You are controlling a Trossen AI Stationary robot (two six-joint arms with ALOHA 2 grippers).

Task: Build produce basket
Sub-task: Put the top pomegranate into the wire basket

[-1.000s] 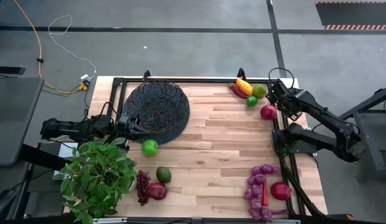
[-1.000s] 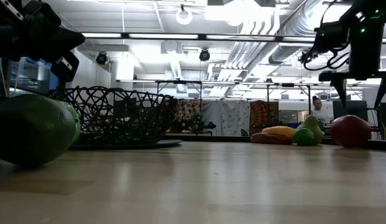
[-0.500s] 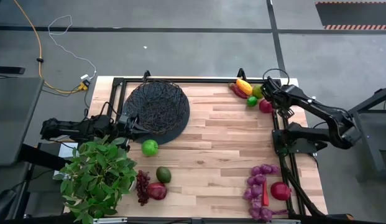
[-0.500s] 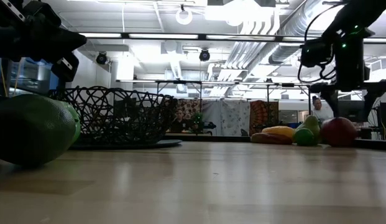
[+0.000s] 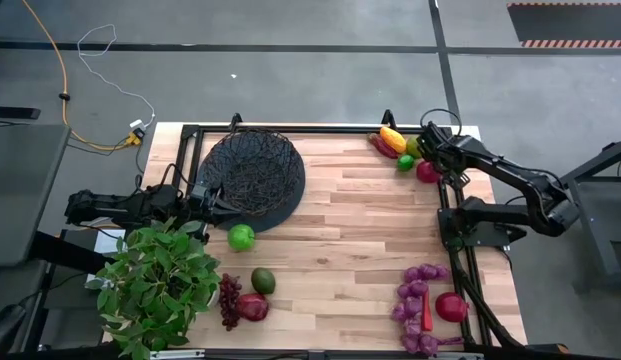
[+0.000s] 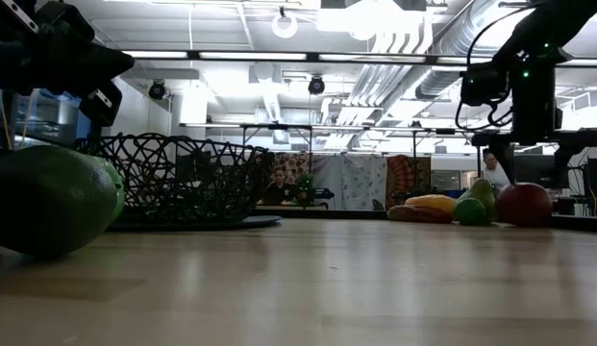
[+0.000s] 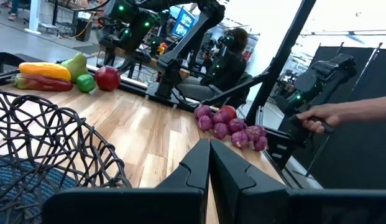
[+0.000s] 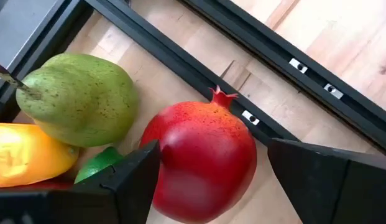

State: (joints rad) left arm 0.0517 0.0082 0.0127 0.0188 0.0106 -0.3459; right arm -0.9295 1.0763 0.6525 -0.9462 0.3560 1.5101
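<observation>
The black wire basket [image 5: 252,172] rests on the table at the far left. My left gripper [image 5: 212,197] waits shut beside its near-left rim, level [image 7: 209,163]. At the far right lie a red pomegranate [image 5: 427,171], a green pear [image 5: 416,146], a yellow pepper [image 5: 392,137], a red chili [image 5: 382,147] and a small green fruit [image 5: 405,162]. My right gripper [image 5: 437,158] hangs open over the pomegranate [image 8: 205,162], one finger on each side of it, pointing steeply down. In the low view the gripper [image 6: 525,159] shows just above the pomegranate [image 6: 524,204]. My right gripper comes at the pomegranate from above, slanting from the table's right. One finger [image 8: 127,180] shows right against the fruit's side; whether it touches I cannot tell. The other finger [image 8: 329,180] stands apart. The pomegranate rests on the table.
A potted plant [image 5: 158,285] stands at the near left. Near it lie a green apple [image 5: 241,237], an avocado [image 5: 263,280], dark grapes [image 5: 229,300] and a pomegranate [image 5: 253,307]. Purple grapes [image 5: 415,300] and another pomegranate [image 5: 451,306] lie near right. A black frame rail [image 8: 199,68] runs behind the fruit.
My right gripper has come down and gone toward the table's far edge, over the pomegranate, rolling a little; its fingers have stayed equally wide. The pomegranate has shifted a little toward the far edge, closer to the pear.
</observation>
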